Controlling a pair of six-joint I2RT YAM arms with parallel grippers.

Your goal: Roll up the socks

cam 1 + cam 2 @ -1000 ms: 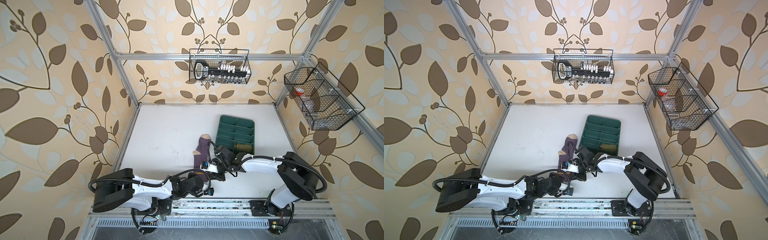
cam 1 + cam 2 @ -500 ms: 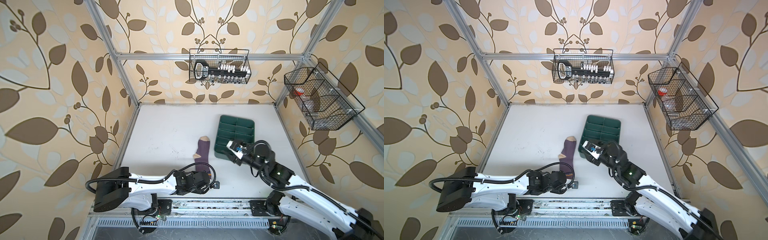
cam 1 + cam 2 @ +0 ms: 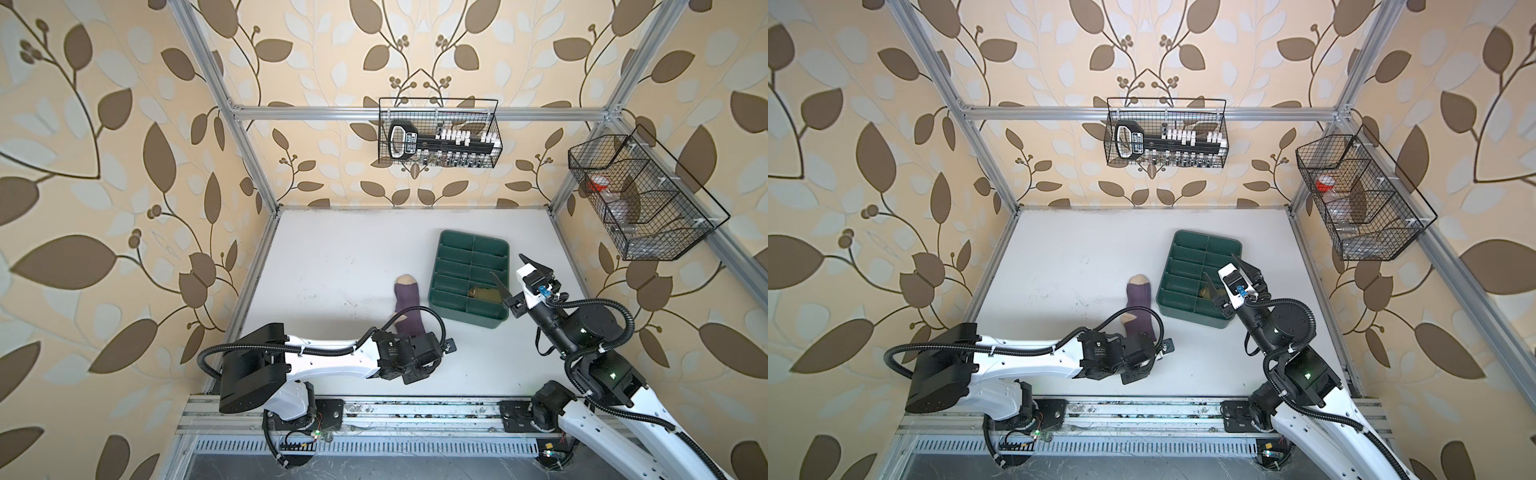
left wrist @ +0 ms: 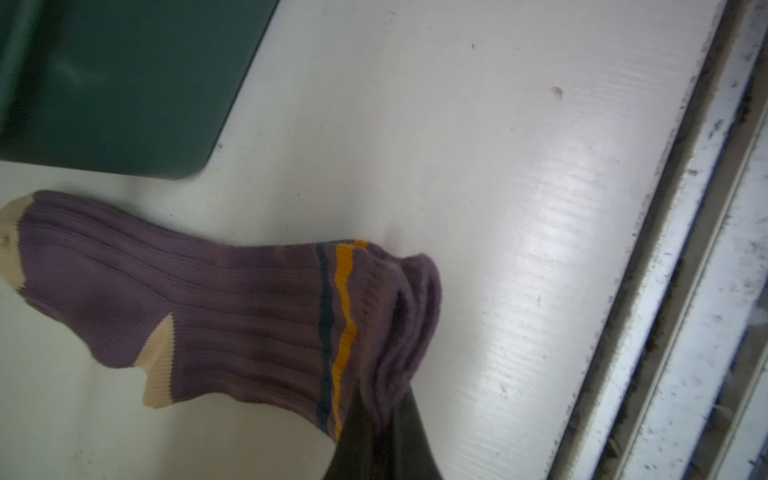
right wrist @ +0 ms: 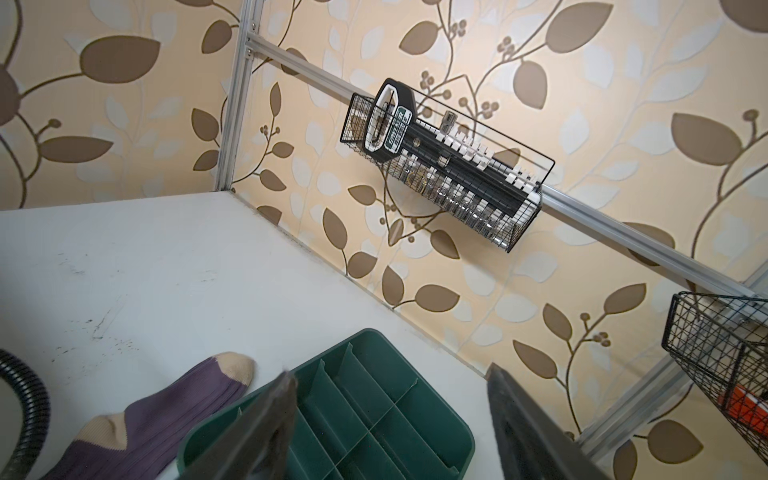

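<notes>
Purple sock [image 3: 408, 305] lengthwise front-to-back, toe rearward, cuff pinched in left end effector [image 4: 380, 401]

L arm [image 3: 328, 359]: wht links, blk joints | R arm [image 3: 590, 328]: same | hoses [image 5: 35, 399]: blk corrugated | R gripper [image 3: 507, 264]: blk pointed fingers [image 3: 500, 287]

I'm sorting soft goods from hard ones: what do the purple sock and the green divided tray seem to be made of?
The purple sock: knitted fabric, matte, perhaps a cotton blend; fine lengthwise ribs and a softly bunched cuff show it.
The green tray: probably moulded plastic, smooth with a slight sheen; thin stiff dividers and rounded corners suggest it.
</notes>
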